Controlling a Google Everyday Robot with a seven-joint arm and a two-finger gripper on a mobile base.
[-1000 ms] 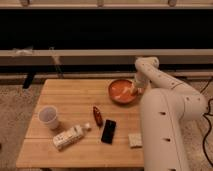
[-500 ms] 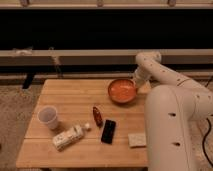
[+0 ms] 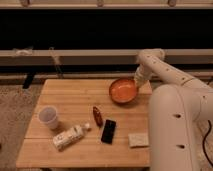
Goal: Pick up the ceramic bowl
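The ceramic bowl (image 3: 122, 91) is orange-red, round and glossy, at the back right of the wooden table (image 3: 70, 92). Its inside is tipped toward the camera. My gripper (image 3: 137, 82) comes down from the white arm (image 3: 152, 60) and is shut above the bowl's right rim. The bowl's right edge is partly hidden behind the gripper.
A translucent plastic cup (image 3: 49, 117) stands front left. A white bottle (image 3: 68, 137) lies on its side near the front. A small dark red bottle (image 3: 97, 115), a black phone (image 3: 108, 131) and a pale sponge (image 3: 138, 140) lie mid-table. My white body (image 3: 175, 130) fills the right.
The arm has risen. The gripper is now above the bowl's right rim. The bowl has barely shifted.
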